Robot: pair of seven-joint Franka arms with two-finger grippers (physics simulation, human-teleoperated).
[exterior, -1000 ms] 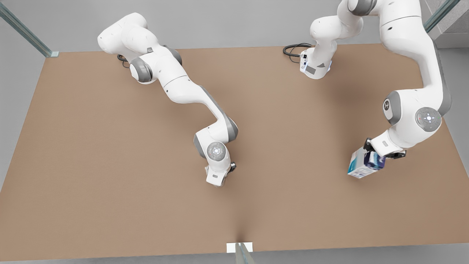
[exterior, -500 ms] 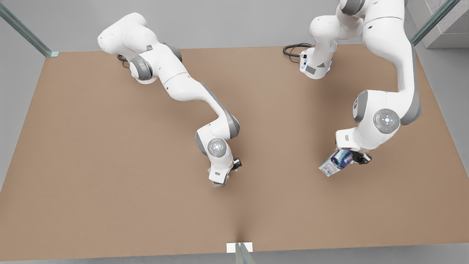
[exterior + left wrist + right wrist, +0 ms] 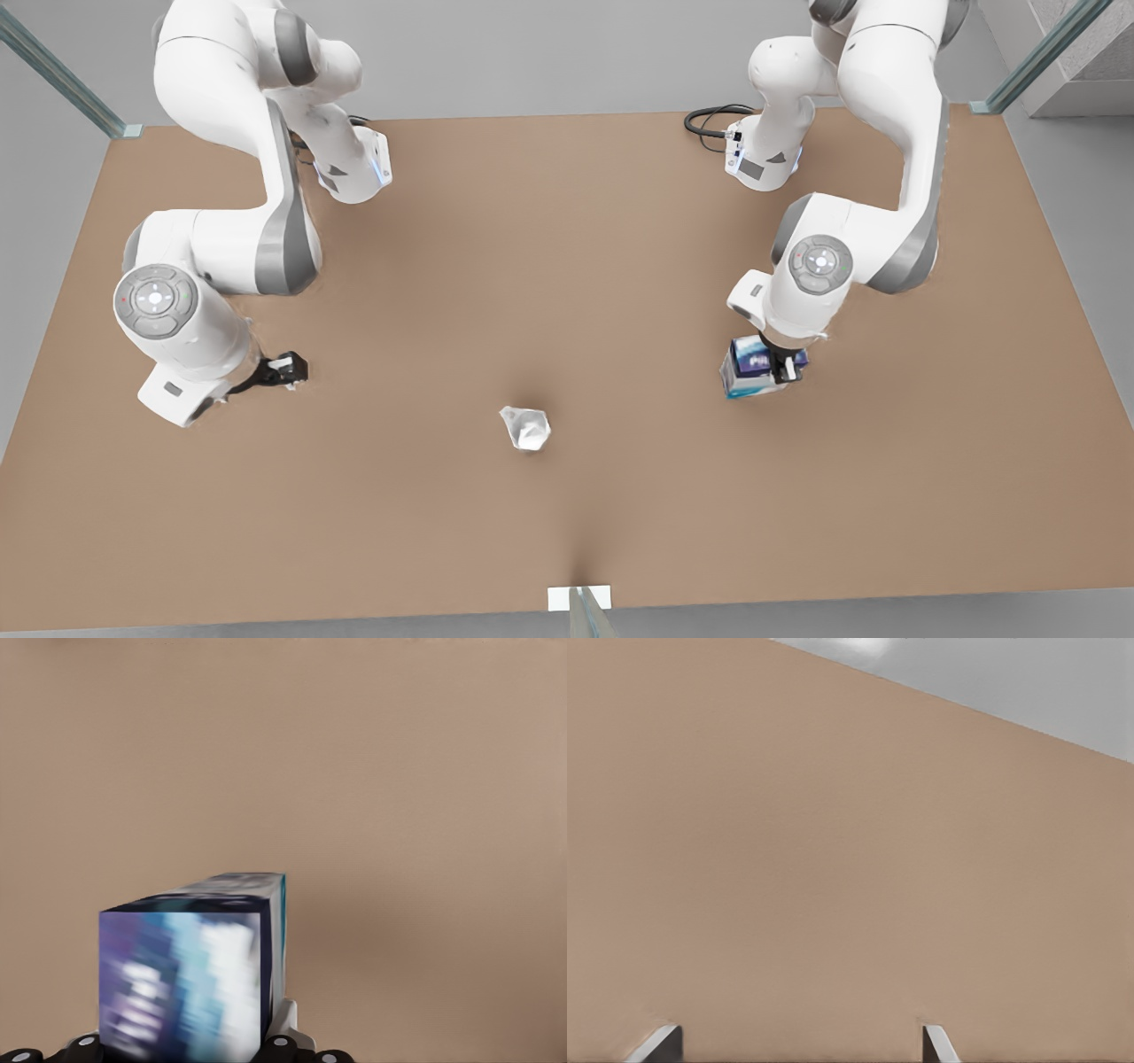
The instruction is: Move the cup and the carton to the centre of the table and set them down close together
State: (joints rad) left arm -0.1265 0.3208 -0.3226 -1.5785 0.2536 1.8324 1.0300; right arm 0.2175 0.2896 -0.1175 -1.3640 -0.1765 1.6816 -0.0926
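The silvery-grey cup (image 3: 525, 428) sits alone on the brown table (image 3: 567, 266) near its middle, with no gripper touching it. The white and blue carton (image 3: 751, 369) is held by my left gripper (image 3: 778, 365), shut on it, at the front view's right of the cup and well apart from it. In the left wrist view the carton (image 3: 190, 966) sticks out between the fingers over bare table. Whether it touches the table I cannot tell. My right gripper (image 3: 288, 370) is far off at the front view's left, open (image 3: 797, 1043), with nothing between its fingertips (image 3: 937, 1041).
Both arm bases stand at the table's far edge, with a black cable (image 3: 709, 120) by the base at the front view's right. A small white bracket (image 3: 578, 598) sits at the near edge. Metal frame posts (image 3: 62, 75) rise at the far corners.
My right gripper let go of the cup near the table's middle and swung far to the front view's left. My left gripper carried the carton inward towards the cup.
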